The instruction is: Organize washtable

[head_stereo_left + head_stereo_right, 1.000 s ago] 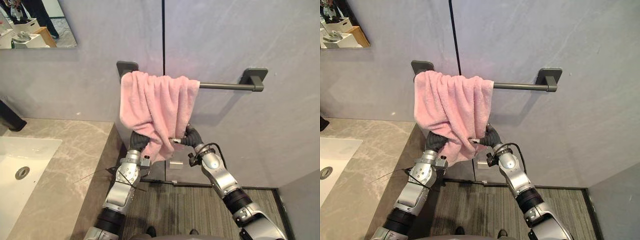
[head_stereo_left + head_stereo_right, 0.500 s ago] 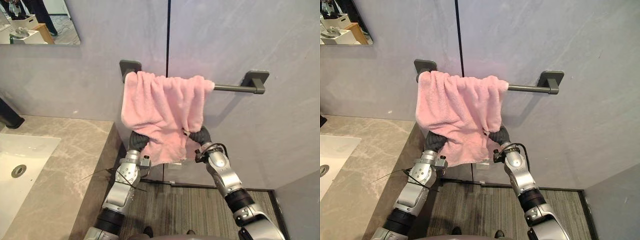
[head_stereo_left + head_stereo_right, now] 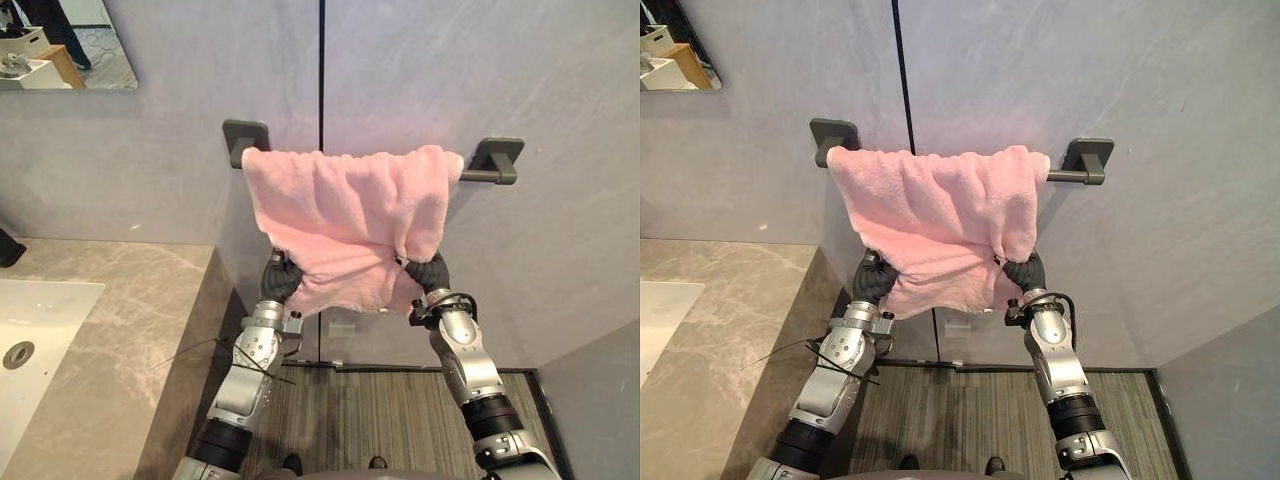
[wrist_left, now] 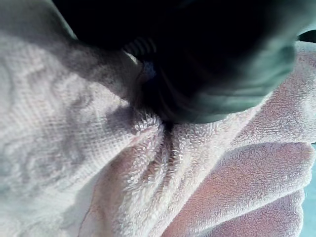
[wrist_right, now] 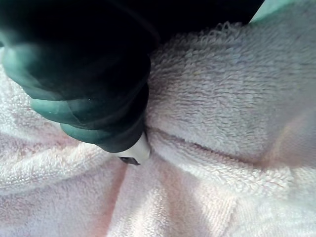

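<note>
Hanging over the bar [image 3: 480,175], the towel [image 3: 350,215] is covering nearly its whole length, from the left bracket [image 3: 243,135] almost to the right bracket [image 3: 498,155], with its lower edge sagging between the two hands. The left hand [image 3: 280,278] is pinching the towel's lower left corner, and the left wrist view shows the cloth puckering into its closed fingers. The right hand [image 3: 428,272] is clamping the cloth a little in from the lower right corner, with folds gathering at its dark cover. Both arms are reaching up from below, the hands well apart and about level. The bar is sitting on a grey wall [image 3: 520,70], crossing a dark vertical seam [image 3: 321,70]. A stone counter [image 3: 120,330] with a white sink [image 3: 40,320] is lying to the left, and a mirror [image 3: 60,45] is hanging above it.
</note>
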Controlling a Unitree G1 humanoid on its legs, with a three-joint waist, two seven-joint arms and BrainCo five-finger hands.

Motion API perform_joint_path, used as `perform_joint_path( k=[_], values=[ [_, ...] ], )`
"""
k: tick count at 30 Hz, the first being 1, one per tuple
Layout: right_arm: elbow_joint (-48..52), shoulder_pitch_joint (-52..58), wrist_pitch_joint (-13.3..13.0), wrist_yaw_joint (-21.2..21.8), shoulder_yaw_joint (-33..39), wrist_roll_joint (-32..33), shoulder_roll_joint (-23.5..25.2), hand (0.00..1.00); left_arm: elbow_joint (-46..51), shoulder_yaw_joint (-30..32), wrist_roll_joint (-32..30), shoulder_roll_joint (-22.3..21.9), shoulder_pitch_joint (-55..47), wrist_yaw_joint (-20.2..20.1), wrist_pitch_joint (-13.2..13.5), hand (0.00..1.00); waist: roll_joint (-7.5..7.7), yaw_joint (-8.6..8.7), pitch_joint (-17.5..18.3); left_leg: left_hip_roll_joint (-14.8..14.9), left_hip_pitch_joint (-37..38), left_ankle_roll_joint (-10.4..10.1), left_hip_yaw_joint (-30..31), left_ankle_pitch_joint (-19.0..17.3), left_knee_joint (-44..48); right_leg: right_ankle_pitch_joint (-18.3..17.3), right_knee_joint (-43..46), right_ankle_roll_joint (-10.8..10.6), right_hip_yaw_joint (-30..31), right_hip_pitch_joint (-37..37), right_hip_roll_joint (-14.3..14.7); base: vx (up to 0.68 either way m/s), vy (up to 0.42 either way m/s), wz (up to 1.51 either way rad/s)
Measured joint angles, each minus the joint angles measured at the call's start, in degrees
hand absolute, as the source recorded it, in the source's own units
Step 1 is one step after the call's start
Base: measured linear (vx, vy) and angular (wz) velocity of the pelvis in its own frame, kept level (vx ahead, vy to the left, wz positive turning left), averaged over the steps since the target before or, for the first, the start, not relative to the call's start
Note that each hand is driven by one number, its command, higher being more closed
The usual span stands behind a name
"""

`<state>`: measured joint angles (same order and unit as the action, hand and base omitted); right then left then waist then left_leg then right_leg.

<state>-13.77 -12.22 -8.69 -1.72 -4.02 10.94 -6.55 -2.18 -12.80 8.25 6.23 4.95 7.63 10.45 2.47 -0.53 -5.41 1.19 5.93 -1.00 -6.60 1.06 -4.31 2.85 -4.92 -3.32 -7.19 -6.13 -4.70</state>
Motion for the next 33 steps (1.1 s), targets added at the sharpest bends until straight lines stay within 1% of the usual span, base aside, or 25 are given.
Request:
perform_joint_path(
  k=[3,6,11,14,15,19,20,24,30,32,33],
  values=[
    [1.06,1.60,-0.01,-0.51,0.58,-0.08,0.59,1.00,0.00,-0.12,0.01,-0.46,0.00,-0.05,-0.05,1.00,0.00,0.25,0.00,-0.05,0.00,0.00,-0.26,0.00,-0.18,0.01,0.04,-0.02,0.27,0.27,-0.01,-0.01,-0.008,-0.04],
    [1.06,1.71,-0.01,-0.62,1.53,-0.08,1.59,1.00,-0.01,-0.18,0.01,-0.50,-0.01,-0.15,-0.19,1.00,0.00,1.36,0.00,-0.09,0.14,0.01,-0.59,0.00,-0.37,0.05,0.05,-0.08,0.59,0.38,-0.05,-0.02,-0.011,-0.07],
    [1.02,3.78,-0.04,-0.68,2.61,-0.07,1.71,1.00,-0.79,-0.61,0.02,-1.83,0.01,-1.24,-0.66,1.00,-0.02,1.70,0.00,-0.11,0.51,0.02,-1.12,-0.01,-0.82,0.02,0.04,-0.16,1.09,0.50,-0.31,-0.01,-0.003,-0.05],
    [0.80,3.93,-0.05,-0.69,3.23,-0.07,1.76,1.00,-2.55,-0.59,0.03,-2.10,0.11,-1.27,-1.15,1.00,-0.05,2.75,0.00,-0.14,0.50,0.01,-1.13,-0.01,-0.92,-0.05,0.05,-0.26,1.10,0.58,-0.34,0.00,0.000,0.00],
    [0.47,3.93,-0.06,-0.70,3.44,-0.07,1.76,1.00,-3.15,-0.60,0.03,-2.19,0.12,-1.27,-1.23,1.00,-0.05,2.85,0.00,-0.14,0.49,0.01,-1.19,-0.02,-0.93,-0.05,0.06,-0.27,1.15,0.64,-0.34,0.00,0.000,0.00],
    [-1.03,3.86,-1.32,-0.69,3.76,-0.02,1.76,1.00,-3.63,-0.59,0.03,-2.83,0.14,-1.28,-1.31,1.00,-0.16,2.85,0.02,-0.14,-0.04,0.02,-1.37,-0.01,-0.93,-0.11,0.53,-0.35,1.33,1.43,-0.34,-0.01,-0.009,-0.02],
    [-1.24,3.85,-1.49,-0.68,3.78,-0.02,1.75,0.00,-4.31,-0.57,0.04,-2.82,0.24,-1.28,-1.31,1.00,-0.20,2.86,0.04,-0.16,0.04,0.02,-1.37,-0.01,-0.93,-0.15,0.64,-0.40,1.32,1.41,-0.34,0.00,0.000,0.00],
    [-2.97,3.71,-1.55,-0.67,4.19,-0.07,1.77,0.00,-6.08,0.06,0.05,-2.56,-0.34,-1.18,-1.39,1.00,-0.37,2.72,0.10,-0.29,0.22,0.03,-1.36,0.03,-0.93,-0.16,0.78,-0.43,0.97,1.29,-0.08,-0.02,-0.018,0.00],
    [-4.57,3.85,-1.44,-0.67,4.67,-0.36,2.03,0.00,-6.68,1.29,0.04,-2.75,-4.25,-1.03,-1.53,1.00,-1.61,2.71,0.77,-0.31,0.39,0.03,-1.22,0.06,-0.98,-0.16,0.75,-0.43,0.73,1.16,-0.01,-0.03,-0.018,0.00],
    [-5.49,3.99,-1.36,-0.68,5.28,-0.54,2.79,0.00,-6.72,2.06,0.04,-2.98,-5.15,-0.95,-1.54,1.00,-1.60,2.72,0.77,-0.30,0.51,0.00,-0.98,0.08,-1.01,-0.16,0.63,-0.43,0.38,1.11,0.09,-0.01,-0.007,0.05],
    [-5.53,4.19,-1.29,-0.69,5.39,-0.65,3.00,0.00,-6.75,2.37,0.05,-3.11,-5.43,-0.92,-1.54,0.00,-1.60,2.73,0.77,-0.30,0.53,-0.01,-0.89,0.09,-1.02,-0.16,0.56,-0.43,0.28,1.08,0.10,0.00,-0.006,0.08]
  ],
)
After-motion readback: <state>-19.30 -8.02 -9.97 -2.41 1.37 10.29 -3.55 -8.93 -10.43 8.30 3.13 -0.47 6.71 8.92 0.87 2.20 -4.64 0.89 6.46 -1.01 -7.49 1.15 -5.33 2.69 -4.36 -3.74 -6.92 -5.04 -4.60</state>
